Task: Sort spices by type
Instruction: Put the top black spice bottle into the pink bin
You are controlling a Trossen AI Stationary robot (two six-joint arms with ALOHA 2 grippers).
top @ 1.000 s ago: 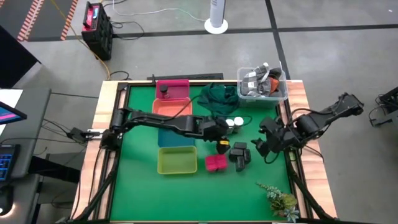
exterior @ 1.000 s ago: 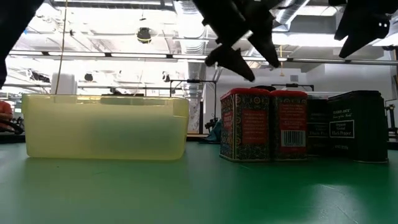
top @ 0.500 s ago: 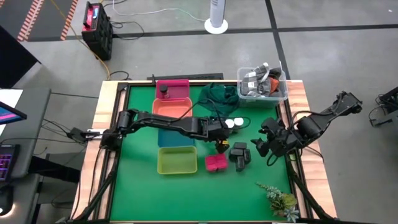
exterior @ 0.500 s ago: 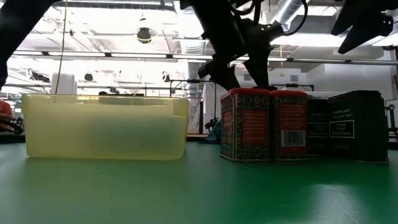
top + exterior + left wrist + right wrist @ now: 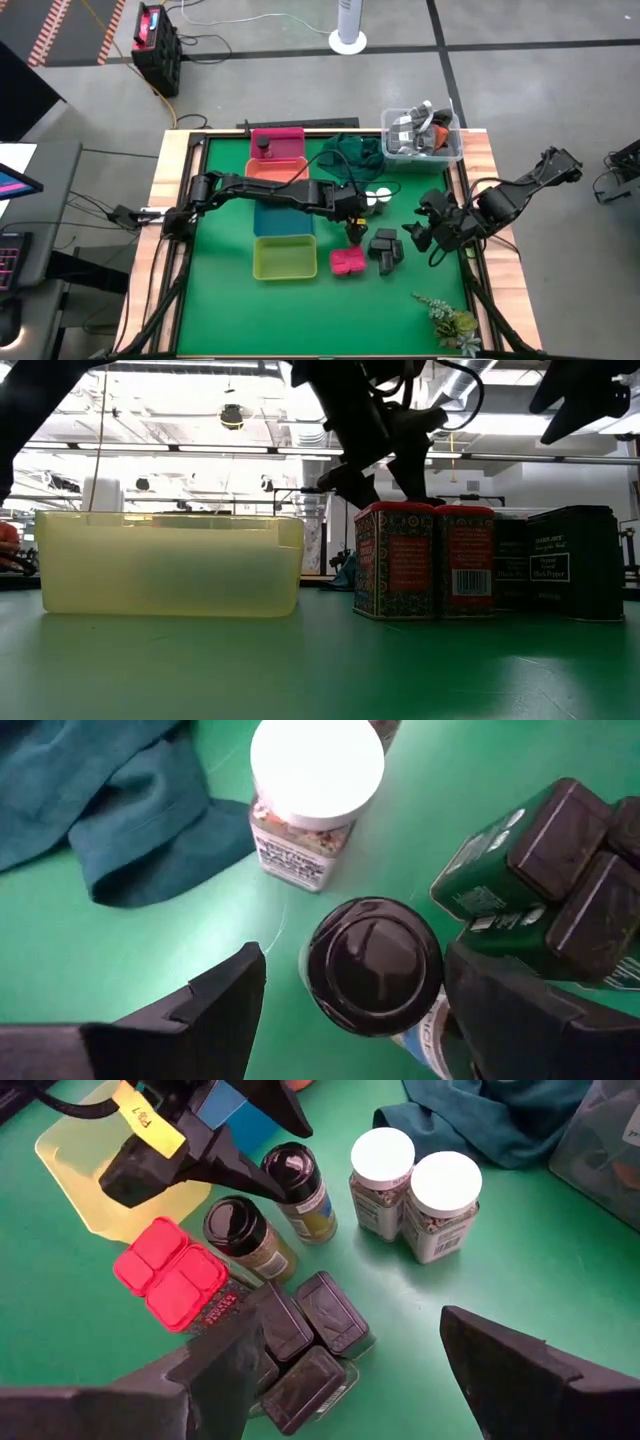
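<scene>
Barely started: left tool (image 5: 345, 995), fingers spread, straddles a dark round black-lidded jar (image 5: 373, 966) mid-frame on the green table (image 5: 220, 300), right tool (image 5: 345, 1355) spread and idle at right; one jar in the pink tray (image 5: 285, 138), remainder still clustered.

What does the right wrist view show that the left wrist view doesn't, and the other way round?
Only the right wrist view shows the yellow tray, the red packets, a second black-capped jar and the left gripper open around the first. Only the left wrist view shows a white-capped jar's label close up. Both show the black-capped jar between the left fingers, the dark boxes and the green cloth.
</scene>
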